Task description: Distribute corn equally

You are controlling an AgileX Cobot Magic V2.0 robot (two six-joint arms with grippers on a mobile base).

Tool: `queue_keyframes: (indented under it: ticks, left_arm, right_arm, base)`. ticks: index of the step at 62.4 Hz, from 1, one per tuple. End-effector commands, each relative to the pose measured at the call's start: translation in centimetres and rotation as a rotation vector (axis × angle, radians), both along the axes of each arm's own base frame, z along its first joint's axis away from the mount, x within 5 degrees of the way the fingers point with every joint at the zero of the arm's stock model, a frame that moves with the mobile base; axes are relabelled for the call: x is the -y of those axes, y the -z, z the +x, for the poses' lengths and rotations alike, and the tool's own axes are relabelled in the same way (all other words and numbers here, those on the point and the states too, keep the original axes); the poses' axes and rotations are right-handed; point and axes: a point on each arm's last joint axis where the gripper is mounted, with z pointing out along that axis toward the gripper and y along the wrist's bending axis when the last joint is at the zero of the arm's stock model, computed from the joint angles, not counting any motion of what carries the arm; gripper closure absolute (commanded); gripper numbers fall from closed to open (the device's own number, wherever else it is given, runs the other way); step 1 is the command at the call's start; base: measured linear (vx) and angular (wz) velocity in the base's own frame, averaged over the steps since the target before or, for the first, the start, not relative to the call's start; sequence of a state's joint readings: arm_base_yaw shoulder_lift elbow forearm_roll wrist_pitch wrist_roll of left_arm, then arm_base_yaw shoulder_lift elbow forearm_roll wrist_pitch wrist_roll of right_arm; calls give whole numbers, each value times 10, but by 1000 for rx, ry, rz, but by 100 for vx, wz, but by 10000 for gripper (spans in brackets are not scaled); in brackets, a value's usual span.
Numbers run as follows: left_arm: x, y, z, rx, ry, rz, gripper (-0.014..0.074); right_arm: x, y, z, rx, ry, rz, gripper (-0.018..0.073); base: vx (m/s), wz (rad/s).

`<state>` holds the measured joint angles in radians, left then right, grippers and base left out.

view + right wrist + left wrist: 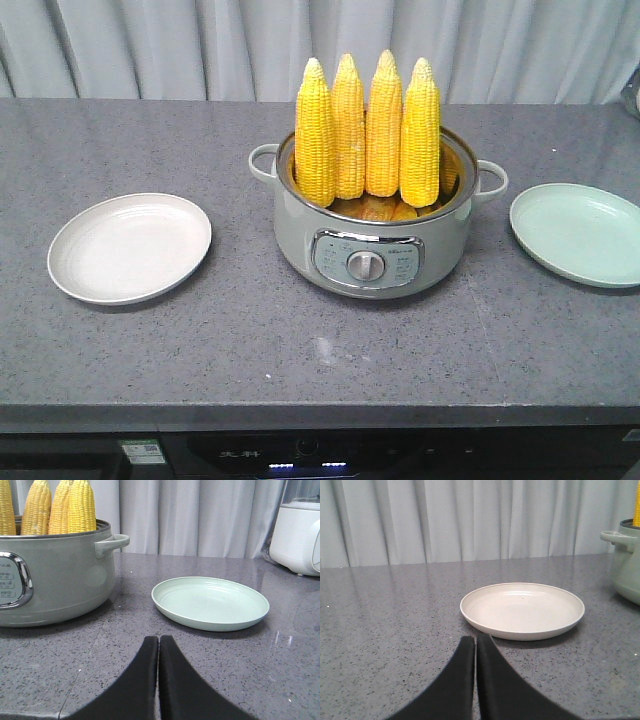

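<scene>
Several yellow corn cobs [367,130] stand upright, tips up, in a pale green electric pot [370,250] at the middle of the counter. A white plate [130,247] lies to its left and a mint green plate [578,233] to its right, both with nothing on them. In the left wrist view my left gripper [475,639] is shut, low over the counter just short of the white plate [522,610]. My right gripper [159,640] is shut too, in front of the green plate [210,602], with the pot [55,577] and corn [60,507] to its left. Neither gripper shows in the front view.
The grey speckled counter [300,340] ends at a front edge with a dark appliance panel below. A white blender base [297,537] stands at the far right behind the green plate. Curtains hang along the back.
</scene>
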<state>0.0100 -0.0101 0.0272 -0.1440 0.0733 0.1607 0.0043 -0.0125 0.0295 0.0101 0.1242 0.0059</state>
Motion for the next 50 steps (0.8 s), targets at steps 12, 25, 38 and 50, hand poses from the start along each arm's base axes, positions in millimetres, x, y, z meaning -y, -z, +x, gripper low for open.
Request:
queue_keyframes:
  ticks: [12, 25, 38, 50]
  left_arm:
    - [-1, -7, -2, 87, -8, -13, 603]
    - [-1, -7, -2, 87, -8, -13, 603]
    - [-1, -7, -2, 87, -8, -13, 603]
    - [-1, -7, -2, 87, -8, -13, 603]
  right_arm:
    - [0, -5, 0, 77, 6, -5, 564]
    - [0, -5, 0, 77, 6, -5, 564]
    - [0, -5, 0, 77, 6, -5, 564]
    - [0, -5, 0, 77, 6, -5, 564]
  base:
    - [3, 0]
    - [3, 0]
    - [3, 0]
    - [2, 1]
